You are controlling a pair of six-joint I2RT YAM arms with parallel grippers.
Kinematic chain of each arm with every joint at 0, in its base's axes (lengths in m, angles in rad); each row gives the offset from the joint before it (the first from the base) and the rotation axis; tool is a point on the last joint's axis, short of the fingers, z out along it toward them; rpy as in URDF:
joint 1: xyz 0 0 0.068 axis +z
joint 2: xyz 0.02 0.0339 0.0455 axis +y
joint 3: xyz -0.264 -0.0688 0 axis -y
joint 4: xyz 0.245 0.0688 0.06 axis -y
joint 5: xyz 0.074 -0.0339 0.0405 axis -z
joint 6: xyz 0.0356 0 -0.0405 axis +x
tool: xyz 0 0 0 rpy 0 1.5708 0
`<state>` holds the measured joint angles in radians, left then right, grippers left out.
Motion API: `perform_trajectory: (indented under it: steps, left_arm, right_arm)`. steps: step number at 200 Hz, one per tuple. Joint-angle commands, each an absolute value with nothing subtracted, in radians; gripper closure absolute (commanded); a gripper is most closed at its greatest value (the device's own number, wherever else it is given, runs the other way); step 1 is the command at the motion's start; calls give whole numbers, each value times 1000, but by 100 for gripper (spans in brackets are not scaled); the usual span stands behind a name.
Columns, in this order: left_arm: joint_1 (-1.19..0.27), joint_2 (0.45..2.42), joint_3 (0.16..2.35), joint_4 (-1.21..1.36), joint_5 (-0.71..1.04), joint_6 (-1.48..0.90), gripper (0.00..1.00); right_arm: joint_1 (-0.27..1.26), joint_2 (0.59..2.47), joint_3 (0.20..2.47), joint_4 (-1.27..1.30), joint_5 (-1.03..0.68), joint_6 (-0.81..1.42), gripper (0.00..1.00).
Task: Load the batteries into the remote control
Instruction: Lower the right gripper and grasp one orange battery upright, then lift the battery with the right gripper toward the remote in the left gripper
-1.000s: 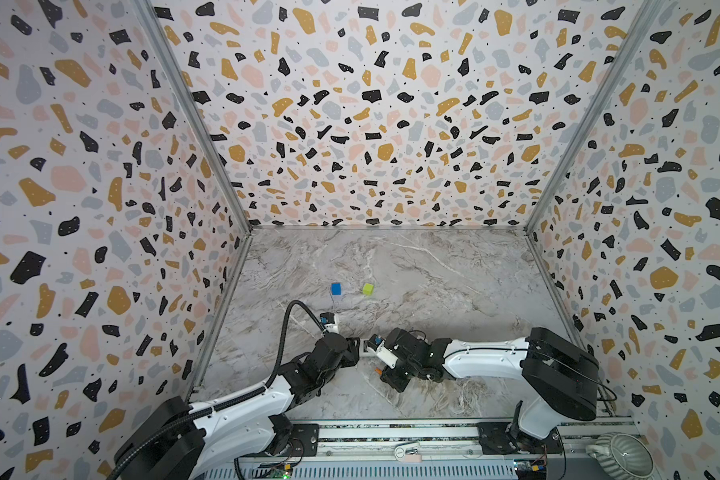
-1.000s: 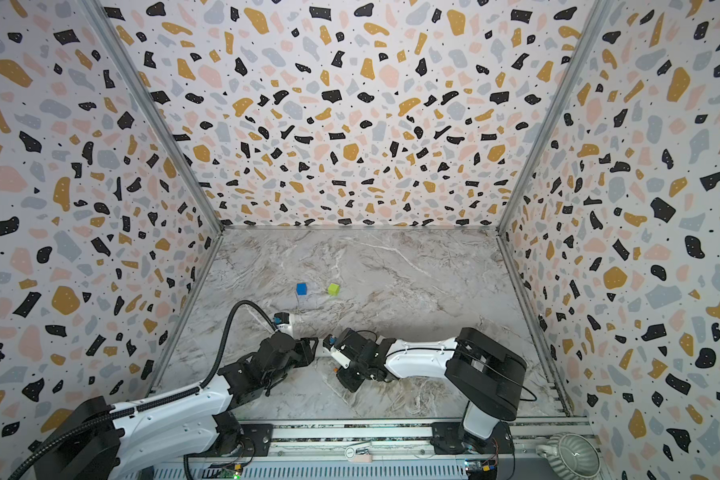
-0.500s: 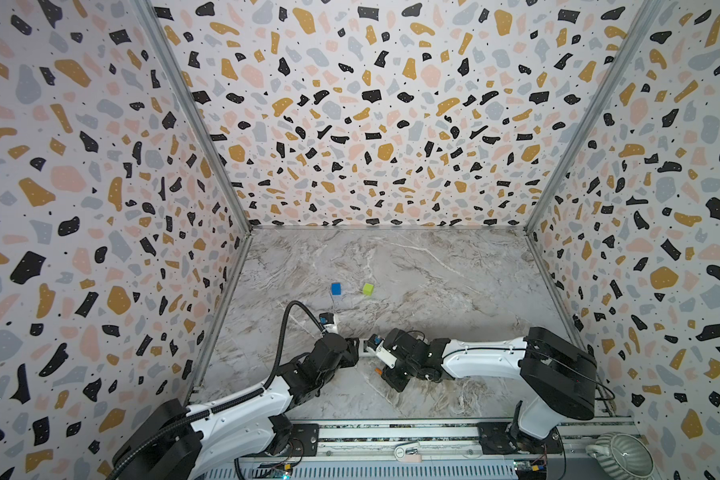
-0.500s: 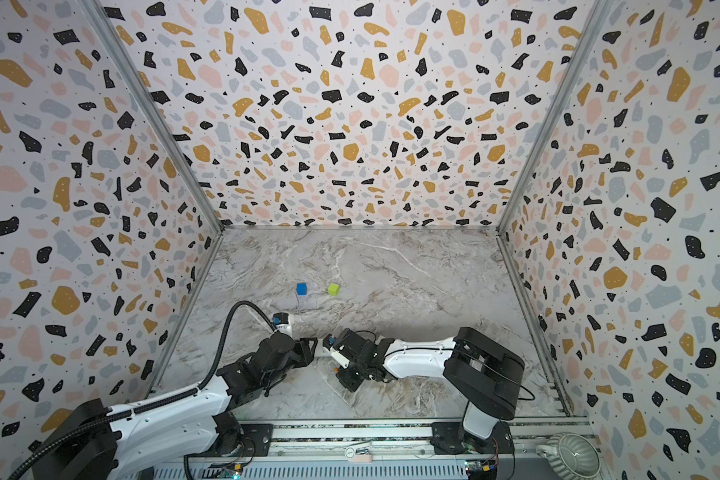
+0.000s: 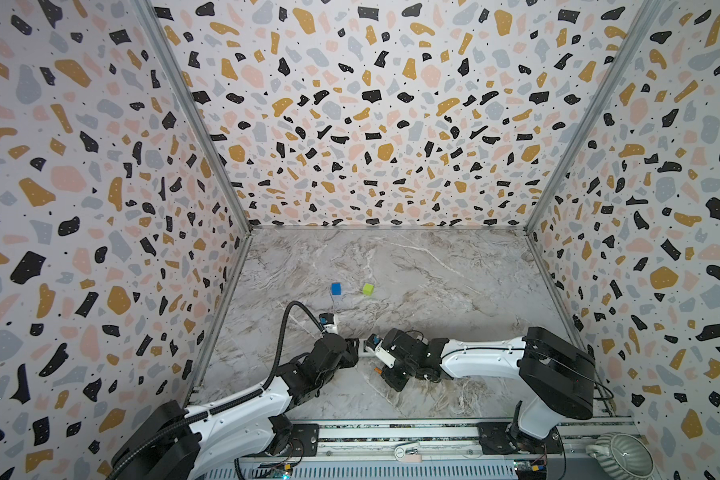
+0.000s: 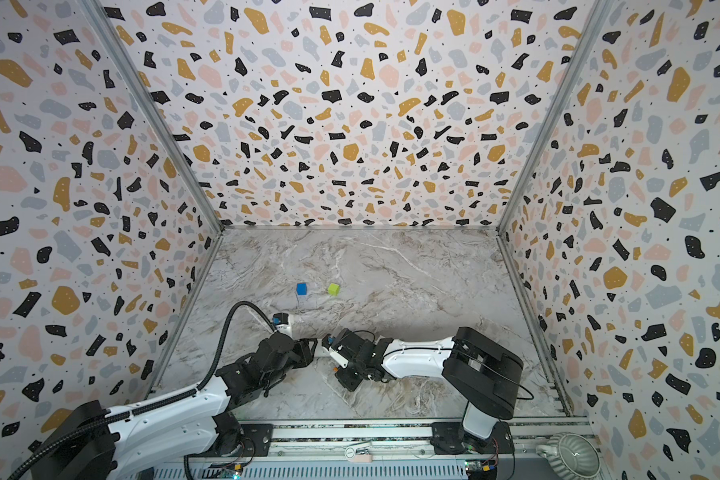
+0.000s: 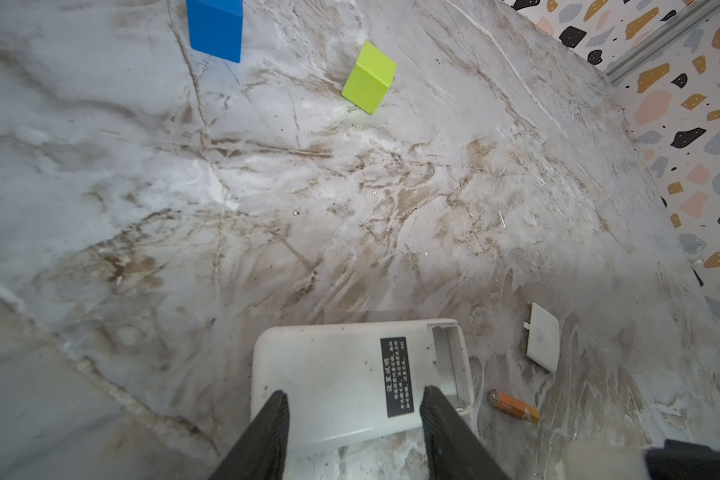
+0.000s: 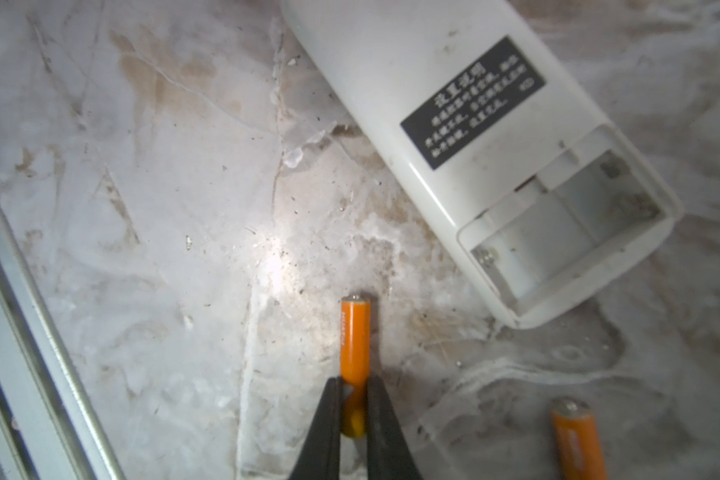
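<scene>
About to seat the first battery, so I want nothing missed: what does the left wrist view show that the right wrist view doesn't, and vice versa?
Left wrist only: the blue cube, the green cube, the detached cover on the table, and the left tool open over the back of the remote control.
Right wrist only: the right tool shut on the gripped battery, and the compartment's empty bays with their contacts.
Both: the remote control, back up with label and open compartment, and a loose battery beside it, probably the same one.
</scene>
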<state>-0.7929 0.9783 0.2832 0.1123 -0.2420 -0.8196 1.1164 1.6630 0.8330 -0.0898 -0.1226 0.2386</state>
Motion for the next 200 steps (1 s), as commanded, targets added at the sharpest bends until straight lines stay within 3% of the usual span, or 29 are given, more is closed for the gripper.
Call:
perform_trajectory:
  steps: [1, 127, 153, 200]
  left_arm:
    - [-793, 970, 317, 117, -218, -793, 46]
    - [-795, 901, 317, 393, 78, -819, 43]
    - [-798, 932, 334, 426, 93, -824, 37]
    - [-802, 1002, 342, 514, 98, -855, 40]
  right_arm:
    - [1109, 1618, 804, -82, -118, 250, 100]
    - [916, 1371, 659, 238, -284, 343, 100]
    - [904, 1367, 653, 293, -310, 361, 100]
    - [897, 1361, 625, 382, -341, 404, 100]
